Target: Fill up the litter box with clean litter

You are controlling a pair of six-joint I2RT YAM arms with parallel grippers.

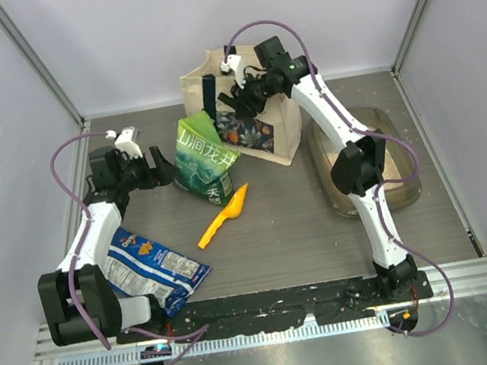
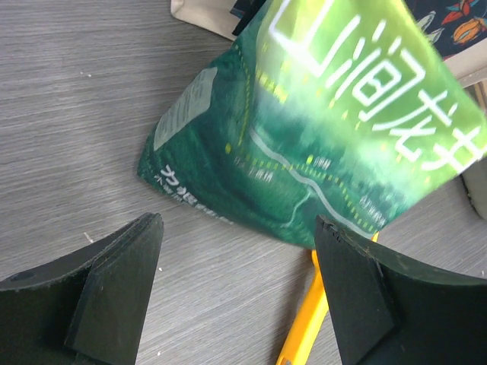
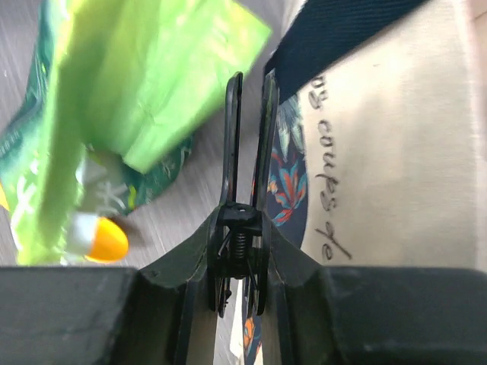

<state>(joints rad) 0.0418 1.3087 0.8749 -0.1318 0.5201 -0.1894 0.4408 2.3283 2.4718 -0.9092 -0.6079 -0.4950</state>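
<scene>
The left gripper (image 1: 162,171) stands wide open and empty just beside the green pouch (image 1: 204,156). Behind the pouch, the right gripper (image 3: 240,255) pinches a black clip (image 3: 245,144) in narrowed jaws.

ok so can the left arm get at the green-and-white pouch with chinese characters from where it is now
Probably yes: the left gripper is open and faces the green-and-white pouch, with only bare grey table between them. A yellow plastic scoop lies flat near the pouch.

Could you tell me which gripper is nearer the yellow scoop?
Left. The left gripper is just back-left of the yellow scoop; the right gripper is farther back, at the tote bag.
</scene>
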